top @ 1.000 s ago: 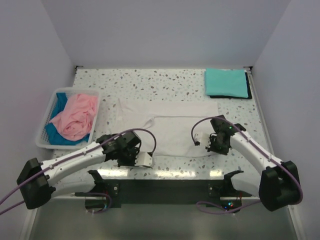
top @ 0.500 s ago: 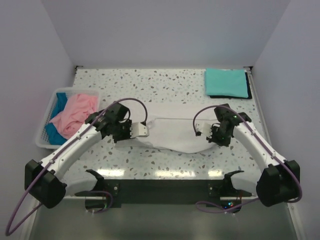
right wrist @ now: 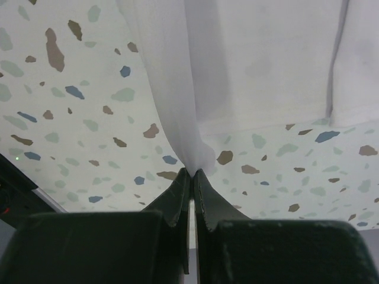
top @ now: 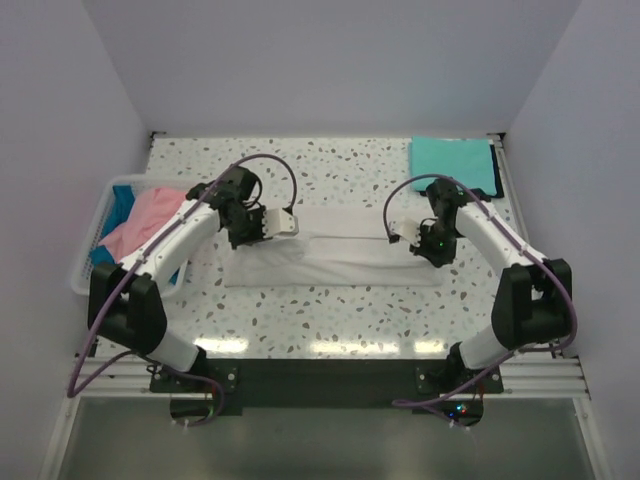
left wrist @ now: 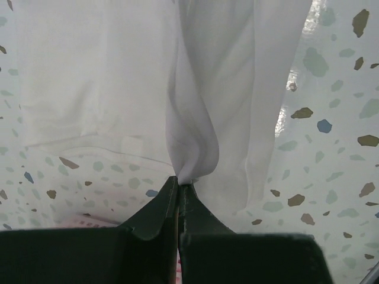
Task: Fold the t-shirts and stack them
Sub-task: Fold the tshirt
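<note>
With the left end effector (left wrist: pixel 179 180) and right end effector (right wrist: pixel 192 171) each clamped on a pinch of the white t-shirt (top: pixel 340 258), which lies half-folded on the tabletop (top: pixel 330 165) right of the basket (top: pixel 84 272), uneven pulling could slip the thin cloth free and skew the fold.

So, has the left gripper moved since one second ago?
Yes. The left gripper, shut on the white shirt, moved toward the back wall, from level with the near end of the basket toward its far end.

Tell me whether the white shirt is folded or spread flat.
Partly folded: the white cloth t-shirt lies doubled into a strip, pinched by left tool and right tool.
</note>
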Controlling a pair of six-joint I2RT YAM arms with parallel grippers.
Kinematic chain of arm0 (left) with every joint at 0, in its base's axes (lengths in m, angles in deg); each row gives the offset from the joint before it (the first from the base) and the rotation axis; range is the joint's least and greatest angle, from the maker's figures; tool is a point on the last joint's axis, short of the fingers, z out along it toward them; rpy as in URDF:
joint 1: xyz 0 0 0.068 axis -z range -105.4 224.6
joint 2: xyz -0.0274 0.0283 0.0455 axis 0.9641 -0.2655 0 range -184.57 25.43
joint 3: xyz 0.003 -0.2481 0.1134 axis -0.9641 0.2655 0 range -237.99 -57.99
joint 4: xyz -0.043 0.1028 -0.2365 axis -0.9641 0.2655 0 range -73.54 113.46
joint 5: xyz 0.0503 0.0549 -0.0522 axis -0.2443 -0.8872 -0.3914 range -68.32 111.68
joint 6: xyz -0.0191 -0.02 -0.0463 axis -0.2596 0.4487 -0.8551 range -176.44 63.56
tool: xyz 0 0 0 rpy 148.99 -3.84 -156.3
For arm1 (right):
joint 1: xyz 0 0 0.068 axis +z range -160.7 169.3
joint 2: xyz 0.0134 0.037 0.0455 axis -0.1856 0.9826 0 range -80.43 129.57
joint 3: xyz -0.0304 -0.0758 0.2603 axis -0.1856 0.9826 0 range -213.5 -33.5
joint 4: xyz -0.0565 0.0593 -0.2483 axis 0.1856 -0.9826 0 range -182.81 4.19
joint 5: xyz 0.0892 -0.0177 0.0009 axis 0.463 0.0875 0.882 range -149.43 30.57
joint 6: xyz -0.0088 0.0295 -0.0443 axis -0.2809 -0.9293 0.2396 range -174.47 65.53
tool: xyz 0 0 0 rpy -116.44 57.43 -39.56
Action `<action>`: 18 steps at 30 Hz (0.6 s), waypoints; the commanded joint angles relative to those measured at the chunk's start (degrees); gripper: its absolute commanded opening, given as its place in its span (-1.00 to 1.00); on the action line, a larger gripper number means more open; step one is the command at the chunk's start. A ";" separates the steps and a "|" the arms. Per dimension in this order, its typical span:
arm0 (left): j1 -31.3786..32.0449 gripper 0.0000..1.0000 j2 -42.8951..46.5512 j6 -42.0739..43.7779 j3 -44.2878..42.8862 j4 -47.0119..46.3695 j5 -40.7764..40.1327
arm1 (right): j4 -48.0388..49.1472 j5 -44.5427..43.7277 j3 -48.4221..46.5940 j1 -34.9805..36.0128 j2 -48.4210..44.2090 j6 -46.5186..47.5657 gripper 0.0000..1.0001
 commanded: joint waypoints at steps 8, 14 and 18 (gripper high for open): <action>-1.94 -1.00 -9.78 4.55 -10.00 -2.60 0.93 | 0.28 1.19 -7.16 -0.20 6.95 3.30 -1.00; -2.47 -1.00 -12.85 4.91 -11.14 -3.48 1.02 | 0.80 0.83 -8.21 -0.46 9.41 3.47 -1.00; -3.26 -1.00 -13.74 5.17 -11.32 -3.75 1.02 | 1.07 0.48 -9.01 -0.99 10.73 4.17 -1.00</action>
